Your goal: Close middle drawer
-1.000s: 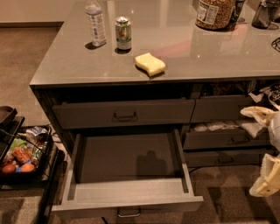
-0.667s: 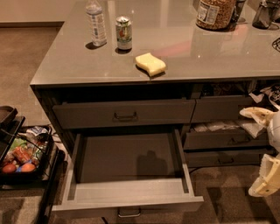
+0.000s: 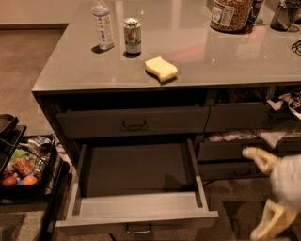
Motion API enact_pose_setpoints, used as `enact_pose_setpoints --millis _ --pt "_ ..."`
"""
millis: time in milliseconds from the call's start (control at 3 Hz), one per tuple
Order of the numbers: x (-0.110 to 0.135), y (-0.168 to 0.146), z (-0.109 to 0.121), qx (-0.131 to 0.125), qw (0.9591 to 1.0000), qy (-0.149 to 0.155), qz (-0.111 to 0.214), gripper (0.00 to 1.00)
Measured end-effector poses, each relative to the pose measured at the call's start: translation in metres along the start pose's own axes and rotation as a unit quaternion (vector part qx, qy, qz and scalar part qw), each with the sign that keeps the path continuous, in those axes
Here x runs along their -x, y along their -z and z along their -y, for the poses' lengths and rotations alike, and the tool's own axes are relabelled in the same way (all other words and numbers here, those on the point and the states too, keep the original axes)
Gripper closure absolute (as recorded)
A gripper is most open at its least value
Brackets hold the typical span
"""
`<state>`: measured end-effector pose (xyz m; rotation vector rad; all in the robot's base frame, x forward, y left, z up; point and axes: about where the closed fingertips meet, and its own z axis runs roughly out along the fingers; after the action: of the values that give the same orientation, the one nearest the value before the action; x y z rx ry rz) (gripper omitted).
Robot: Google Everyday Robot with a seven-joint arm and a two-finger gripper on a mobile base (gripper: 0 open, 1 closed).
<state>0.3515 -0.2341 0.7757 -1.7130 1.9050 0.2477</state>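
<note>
Pincer (image 3: 252,194) splayed, empty, beside middle drawer (image 3: 136,210)

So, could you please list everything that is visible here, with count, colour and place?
water bottle: 1, clear, counter back left
can: 1, green-white, right of the bottle
sponge: 1, yellow, counter middle
jar: 1, labelled, counter back right
top drawer: 1, dark, shut
middle drawer: 1, grey-brown, pulled out
narrow drawers: dark, right side
snack tray: 1, black, floor left
hand: 1, pale, lower right, open, apart from the drawer
</note>
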Motion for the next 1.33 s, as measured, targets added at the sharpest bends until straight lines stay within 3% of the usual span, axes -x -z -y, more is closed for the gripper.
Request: enact_pose_setpoints --millis 333,667,1000,1333 --pt "-0.026 -0.057 -0.058 0.018 0.9984 -0.043 0.031 0.00" --pt "-0.052 -0.112 -0.127 0.059 0.9938 -0.090 0.028 0.00" --pt "-0.051 -0.111 -0.125 0.058 0.9940 -0.088 0.029 0.00" --pt "-0.059 -0.143 -0.118 0.064 0.9947 -0.069 0.044 0.00"
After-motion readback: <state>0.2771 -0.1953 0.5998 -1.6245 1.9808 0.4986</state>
